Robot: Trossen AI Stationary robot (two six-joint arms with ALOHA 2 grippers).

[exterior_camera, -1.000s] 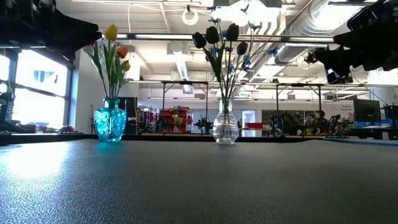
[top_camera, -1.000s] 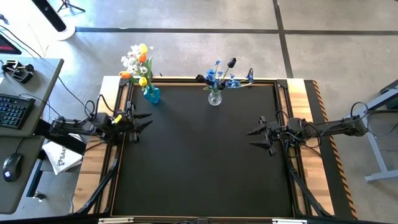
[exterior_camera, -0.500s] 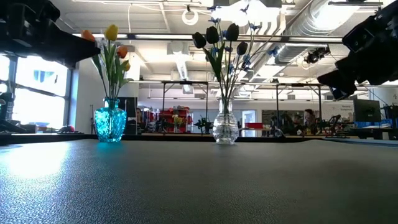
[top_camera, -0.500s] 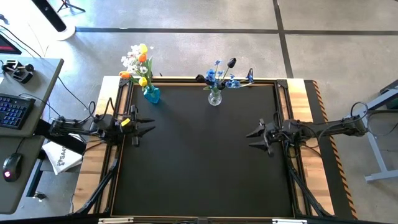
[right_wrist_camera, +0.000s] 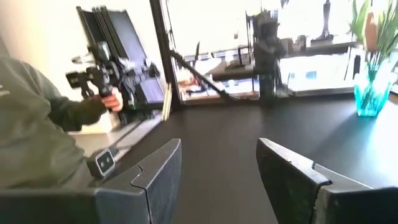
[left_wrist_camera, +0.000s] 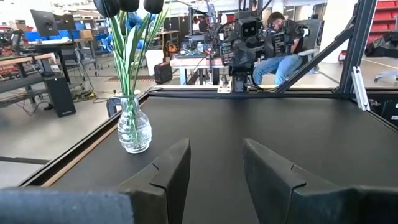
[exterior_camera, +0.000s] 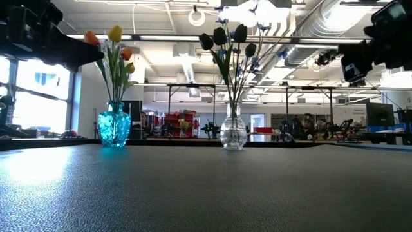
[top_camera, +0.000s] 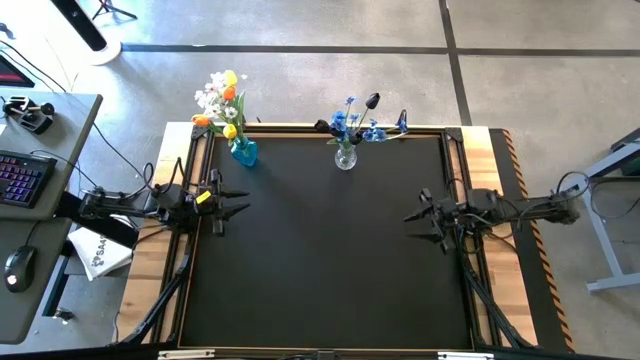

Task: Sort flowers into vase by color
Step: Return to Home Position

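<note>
Black arms are settling home: the right arm (top_camera: pixel 505 208) has drawn back toward its table (top_camera: pixel 320 270) edge, the left arm (top_camera: pixel 125 203) barely shifted, both jaws spread and empty, since the flowers (top_camera: pixel 225 100) stand sorted in the blue vase (top_camera: pixel 244 152) and clear vase (top_camera: pixel 345 158) at the far edge.

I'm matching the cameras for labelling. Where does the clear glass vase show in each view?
High view: clear glass vase at the table's far edge, near its middle.
Low view: the vase just right of centre.
Left wrist view: the vase beyond the left gripper, by the table's edge.
Right wrist view: not in it.
Shared landmark: the blue vase, left of it in high and low views, also in the right wrist view.
</note>
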